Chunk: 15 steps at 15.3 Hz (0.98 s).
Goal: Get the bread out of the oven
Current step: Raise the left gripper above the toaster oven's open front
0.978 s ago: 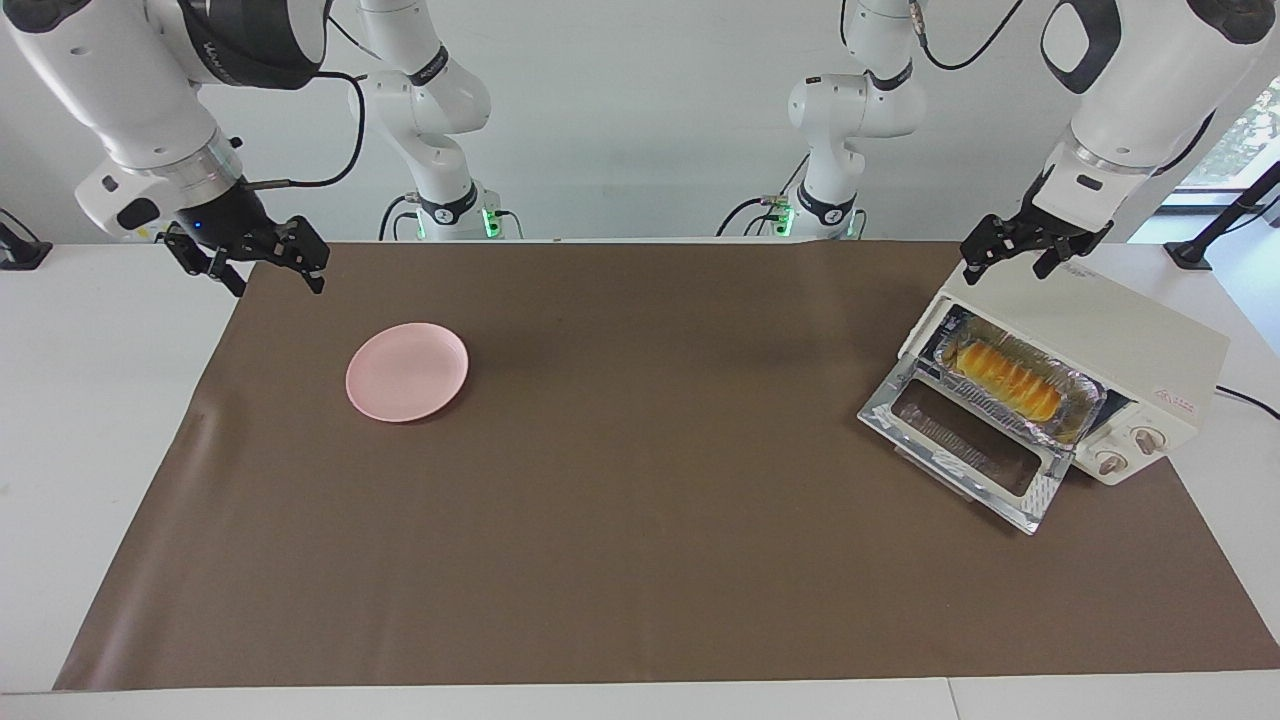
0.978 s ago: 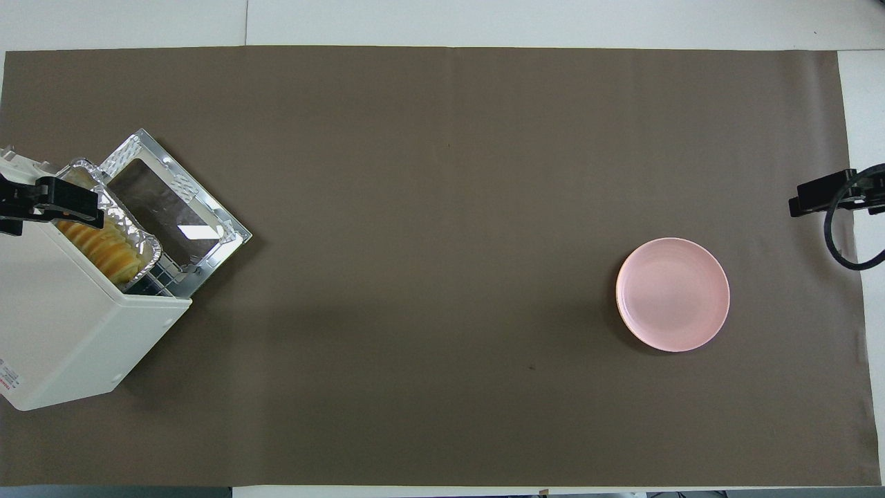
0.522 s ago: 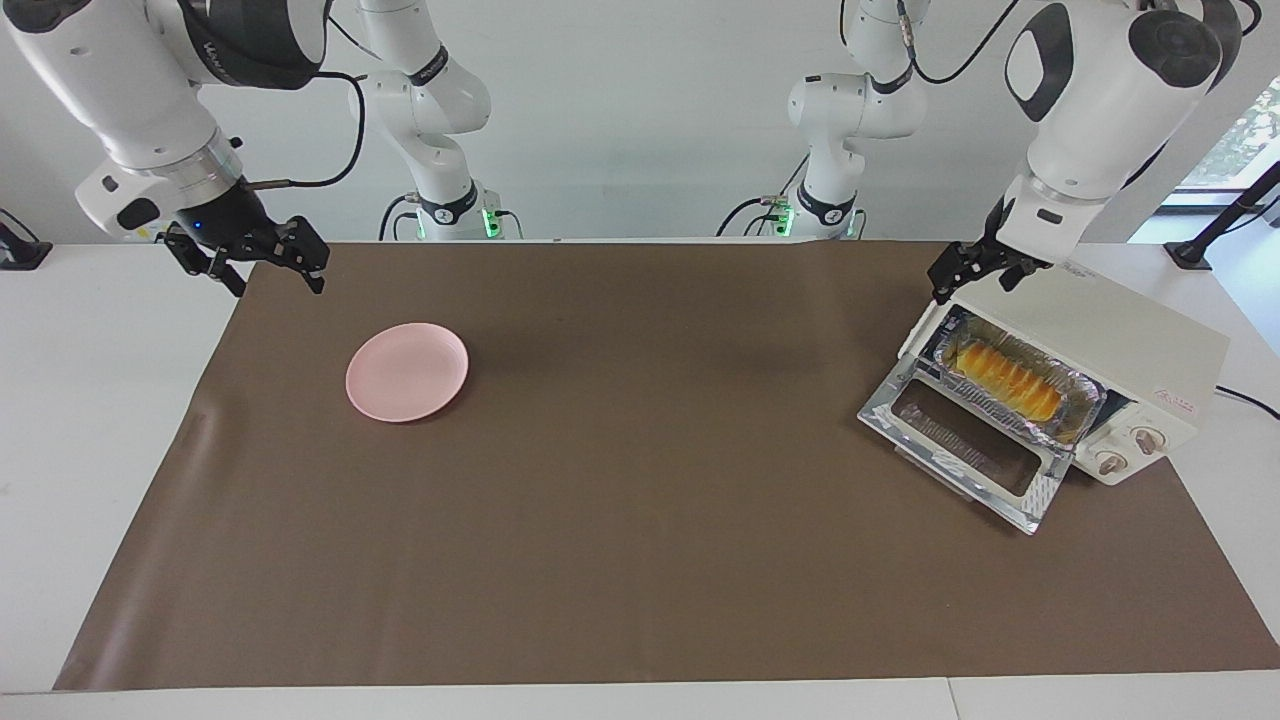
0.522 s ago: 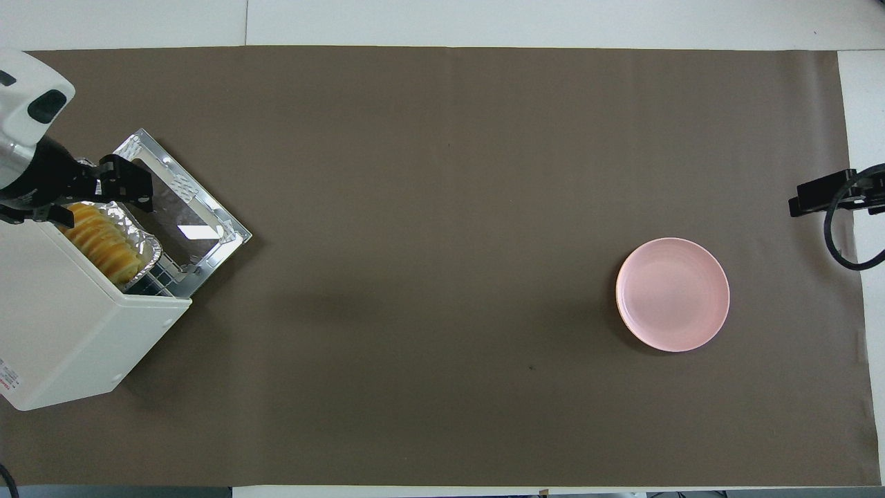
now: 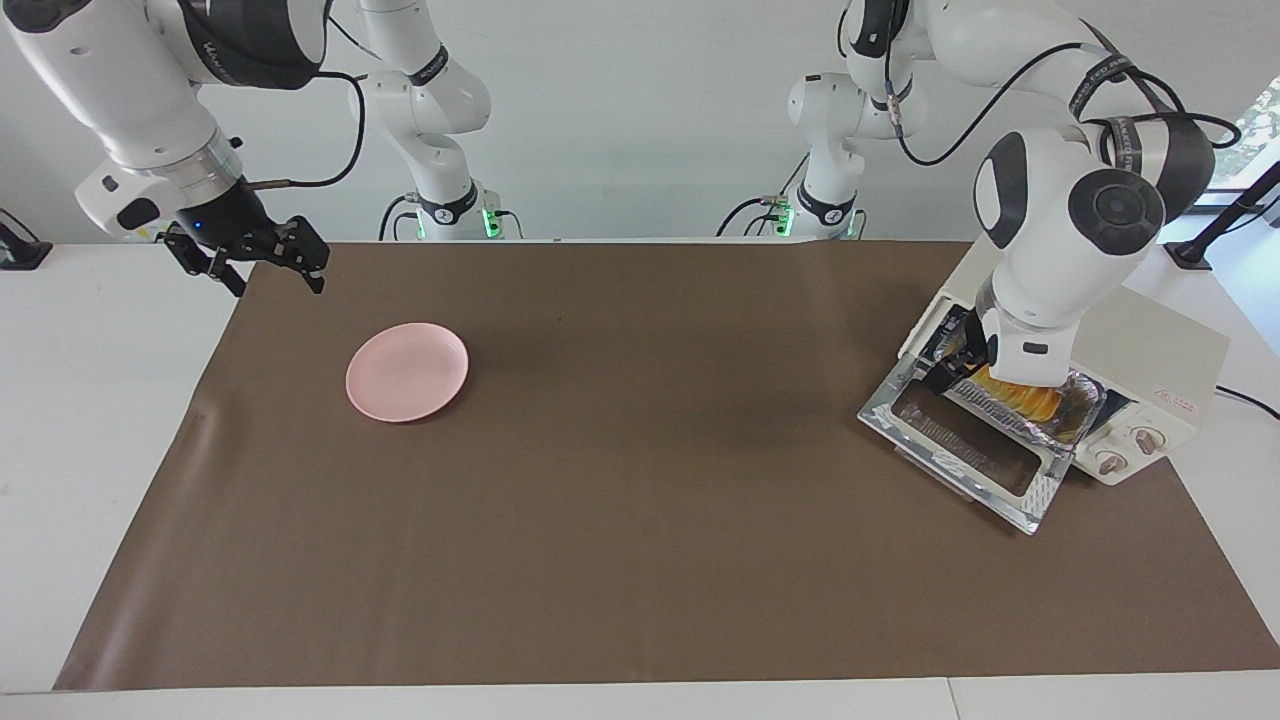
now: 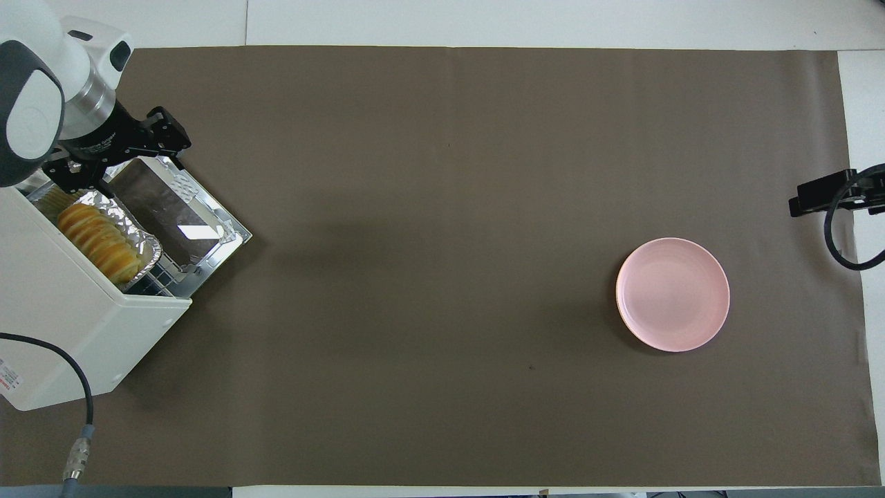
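The cream-white oven [image 5: 1150, 345] stands at the left arm's end of the table, and its top shows in the overhead view [image 6: 62, 325]. Its silver-framed glass door [image 5: 970, 445] lies open and flat [image 6: 183, 211]. The golden ridged bread [image 5: 1040, 402] lies in a foil tray [image 5: 1085, 400] that sticks out of the oven mouth; the overhead view shows most of the loaf [image 6: 97, 238]. My left gripper [image 5: 960, 378] is open and empty, well above the door and the tray's front rim [image 6: 117, 155]. My right gripper [image 5: 252, 265] waits open.
A pink plate [image 5: 407, 371] lies on the brown mat [image 5: 640, 520] toward the right arm's end, and it also shows in the overhead view [image 6: 673, 294]. The oven's two knobs [image 5: 1130, 450] face the mat. The right gripper [image 6: 823, 194] hangs at the mat's edge beside the plate.
My left arm has swung from above the oven's top, forward and down, to over the open door in front of the tray. The right arm has not moved.
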{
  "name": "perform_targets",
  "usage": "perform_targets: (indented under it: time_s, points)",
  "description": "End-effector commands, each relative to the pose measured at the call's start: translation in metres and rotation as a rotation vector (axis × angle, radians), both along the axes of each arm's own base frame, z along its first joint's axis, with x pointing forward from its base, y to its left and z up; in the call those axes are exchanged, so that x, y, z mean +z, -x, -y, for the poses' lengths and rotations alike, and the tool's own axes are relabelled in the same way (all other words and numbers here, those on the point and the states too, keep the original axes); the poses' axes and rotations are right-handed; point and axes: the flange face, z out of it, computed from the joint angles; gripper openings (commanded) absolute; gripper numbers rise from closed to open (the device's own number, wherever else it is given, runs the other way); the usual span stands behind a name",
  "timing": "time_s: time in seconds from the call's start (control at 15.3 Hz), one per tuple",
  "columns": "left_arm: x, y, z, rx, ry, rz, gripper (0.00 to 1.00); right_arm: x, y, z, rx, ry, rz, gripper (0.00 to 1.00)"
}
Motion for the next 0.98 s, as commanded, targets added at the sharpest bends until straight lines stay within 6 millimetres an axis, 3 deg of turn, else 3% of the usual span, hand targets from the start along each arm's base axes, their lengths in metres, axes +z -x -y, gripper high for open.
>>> perform_targets:
  time_s: [0.0,0.39,0.91]
  points:
    - [-0.025,-0.004,0.002,0.025,-0.059,0.034,1.00,0.001,0.006,-0.002,-0.017,-0.012,0.000,1.00]
    - [-0.072,0.000,-0.010,0.082,-0.129,0.058,1.00,0.002,0.006,-0.002,-0.016,-0.012,0.002,1.00]
    - [-0.084,0.005,-0.026,0.074,-0.145,0.076,1.00,0.001,0.006,-0.002,-0.017,-0.012,0.000,1.00]
